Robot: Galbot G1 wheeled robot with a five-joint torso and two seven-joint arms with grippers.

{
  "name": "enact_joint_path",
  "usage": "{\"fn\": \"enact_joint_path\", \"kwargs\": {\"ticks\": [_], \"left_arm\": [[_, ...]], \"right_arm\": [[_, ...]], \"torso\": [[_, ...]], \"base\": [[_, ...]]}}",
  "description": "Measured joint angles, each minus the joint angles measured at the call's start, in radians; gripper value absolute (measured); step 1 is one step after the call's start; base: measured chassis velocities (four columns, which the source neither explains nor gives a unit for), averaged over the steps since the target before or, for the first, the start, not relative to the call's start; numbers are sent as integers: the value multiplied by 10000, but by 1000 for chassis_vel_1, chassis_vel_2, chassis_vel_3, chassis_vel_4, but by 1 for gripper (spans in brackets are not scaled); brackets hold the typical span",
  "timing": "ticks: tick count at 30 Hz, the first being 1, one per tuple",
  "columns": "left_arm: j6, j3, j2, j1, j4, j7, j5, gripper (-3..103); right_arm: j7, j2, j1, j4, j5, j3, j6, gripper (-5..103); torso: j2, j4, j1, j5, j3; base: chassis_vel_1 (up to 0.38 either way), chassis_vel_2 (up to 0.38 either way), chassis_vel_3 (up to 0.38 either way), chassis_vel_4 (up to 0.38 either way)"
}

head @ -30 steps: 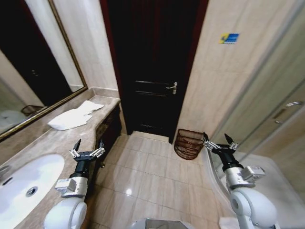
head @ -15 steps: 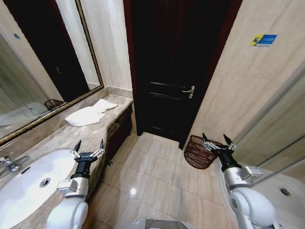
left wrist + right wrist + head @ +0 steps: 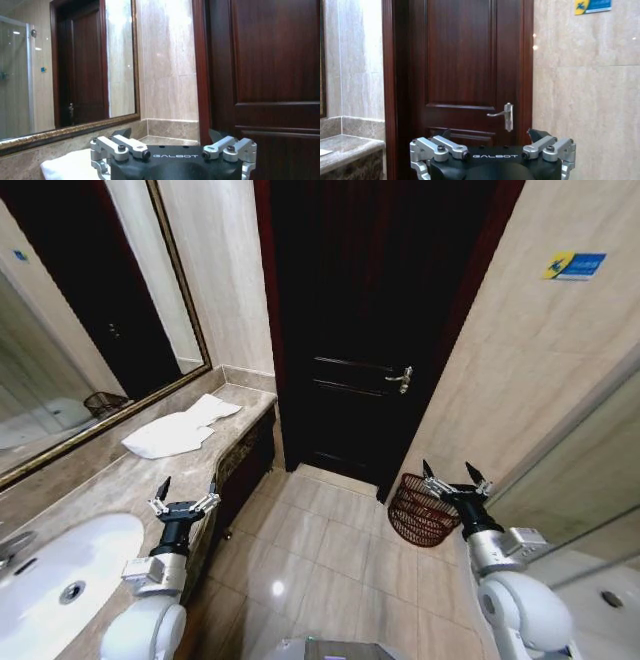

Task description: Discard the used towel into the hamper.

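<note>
The used towel (image 3: 180,432) is white and lies crumpled on the marble counter (image 3: 110,485) below the mirror, ahead of my left gripper (image 3: 188,486). That gripper is held level over the counter's front edge, open and holding nothing. In the left wrist view the towel (image 3: 67,168) shows just past the open left gripper (image 3: 171,134). The hamper (image 3: 420,510), a dark reddish-brown open-weave basket, stands on the floor by the right wall next to the door. My right gripper (image 3: 448,472) is raised in front of it, open and holding nothing. The right wrist view has the right gripper (image 3: 492,134) facing the door.
A dark wooden door (image 3: 370,330) with a metal handle (image 3: 402,378) closes the far end. A white sink (image 3: 60,580) sits in the counter at near left, under a framed mirror (image 3: 90,330). Tiled floor (image 3: 320,550) runs between the counter and the right wall.
The whole head view has shifted, so the camera has moved with the robot. Both grippers keep the same raised, open pose, and the towel lies where it was on the counter.
</note>
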Motion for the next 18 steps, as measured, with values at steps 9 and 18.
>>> {"fn": "enact_joint_path", "kwargs": {"ticks": [9,18], "left_arm": [[-4,-8,-13,19,62,21,-4,100],[-12,-13,-1,18,65,24,-3,100]], "right_arm": [[-6,6,-9,-12,-7,-12,-1,100],[-12,31,-11,-14,-8,-7,2,100]], "torso": [[0,1,0,0,0],[0,1,0,0,0]], "base": [[-84,177,163,-87],[-56,211,204,-63]]}}
